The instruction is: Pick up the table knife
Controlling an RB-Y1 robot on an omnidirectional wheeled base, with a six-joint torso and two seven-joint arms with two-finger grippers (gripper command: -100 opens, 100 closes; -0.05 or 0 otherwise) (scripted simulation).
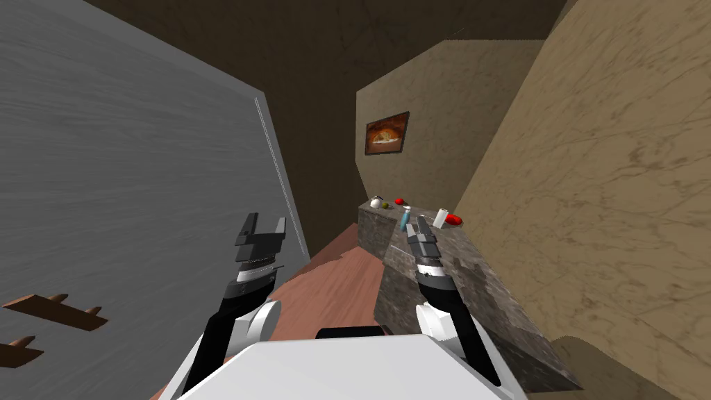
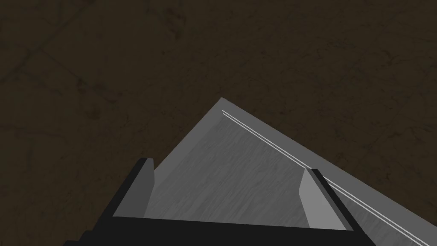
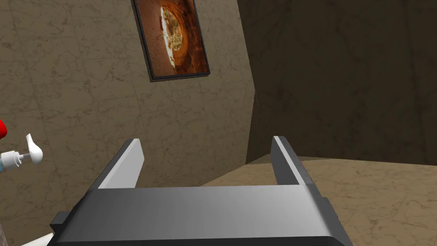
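A stone counter (image 1: 444,278) runs along the wall on my right. At its far end stand several small things: a blue pump bottle (image 1: 404,219), a white roll (image 1: 441,217), red pieces (image 1: 455,220) and a white pot (image 1: 376,202). They are too small to tell a knife among them. My right gripper (image 1: 419,226) hovers open over the counter just short of the bottle, with nothing between its fingers (image 3: 132,162). The bottle's white pump head (image 3: 32,151) sits off to one side of it. My left gripper (image 1: 262,228) is open and empty, raised beside a grey panel (image 2: 239,183).
A large grey panel (image 1: 139,173) stands close on my left, with wooden pegs (image 1: 55,311) low on it. Reddish floor (image 1: 333,278) runs between the panel and the counter. A framed picture (image 1: 387,132) hangs on the far wall above the counter's end.
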